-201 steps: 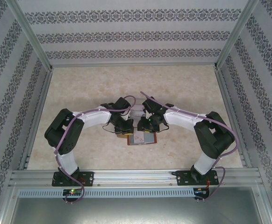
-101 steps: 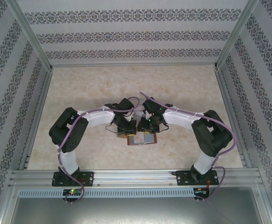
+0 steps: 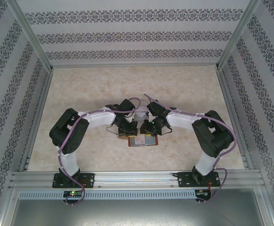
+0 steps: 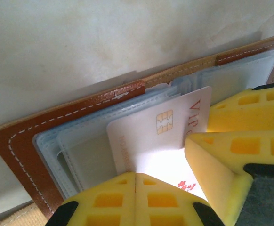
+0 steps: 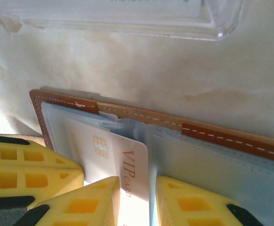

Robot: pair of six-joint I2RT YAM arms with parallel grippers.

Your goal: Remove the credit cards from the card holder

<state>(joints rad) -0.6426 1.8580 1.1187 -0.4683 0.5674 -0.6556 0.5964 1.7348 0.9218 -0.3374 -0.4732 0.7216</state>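
The card holder (image 3: 144, 141) lies open on the table between both arms, brown leather with white stitching (image 4: 80, 106) and bluish sleeves (image 5: 212, 160). One of the credit cards (image 4: 160, 127), white with a gold chip and red "VIP" print, sticks partly out of a sleeve (image 5: 127, 165). My left gripper (image 4: 135, 175) is shut, with its yellow tips pressed together on the sleeves and the card's near edge (image 3: 128, 132). My right gripper (image 5: 138, 188) stands narrowly open astride the card's free end. One finger (image 5: 94, 197) lies over the card and the other (image 5: 193, 202) just past its edge (image 3: 148, 132).
A clear plastic tray (image 5: 127, 19) sits on the table just beyond the holder (image 3: 139, 113). The holder's tan tab strap (image 4: 14, 219) pokes out at one corner. Patterned walls and metal rails (image 3: 33, 117) enclose the beige tabletop.
The right gripper's jaws have narrowed around the card's end and its wrist has shifted slightly right. The left arm's elbow edged inward early on, then held still.
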